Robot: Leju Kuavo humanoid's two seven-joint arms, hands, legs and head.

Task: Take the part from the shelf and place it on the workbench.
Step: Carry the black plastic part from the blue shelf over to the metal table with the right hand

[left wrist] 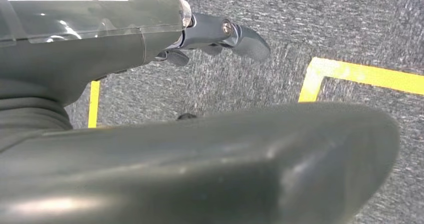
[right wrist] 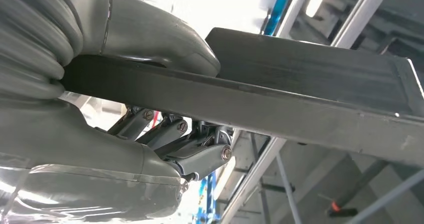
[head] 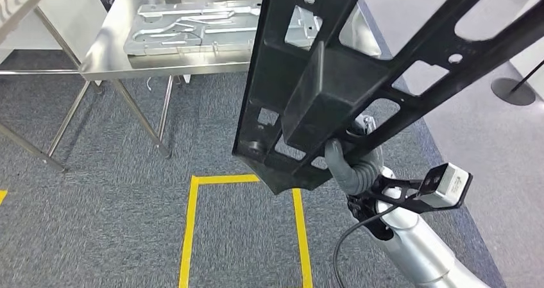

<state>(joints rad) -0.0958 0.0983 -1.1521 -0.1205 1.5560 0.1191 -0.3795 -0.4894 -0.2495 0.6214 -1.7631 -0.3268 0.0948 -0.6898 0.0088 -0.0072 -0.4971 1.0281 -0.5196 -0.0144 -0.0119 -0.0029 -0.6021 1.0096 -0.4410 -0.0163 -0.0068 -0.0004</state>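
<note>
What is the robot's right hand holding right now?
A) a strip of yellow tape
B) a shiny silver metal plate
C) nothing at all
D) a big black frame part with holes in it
D: the right hand grips the lower end of the big black frame part with holes, lifted over the grey carpet; the right wrist view shows its thumb pressed on the part's dark edge.

Carried part blocks my forward view; open carpet below.

I see the black part point(head: 333, 76), gripped by my right hand point(head: 346, 166), standing across the way to the steel workbench point(head: 115, 50), whose top already bears a silver pressed panel point(head: 192, 28). Below the workbench, thin legs point(head: 144, 118) cross the passage; open carpet lies inside the yellow floor tape point(head: 189, 230).
</note>
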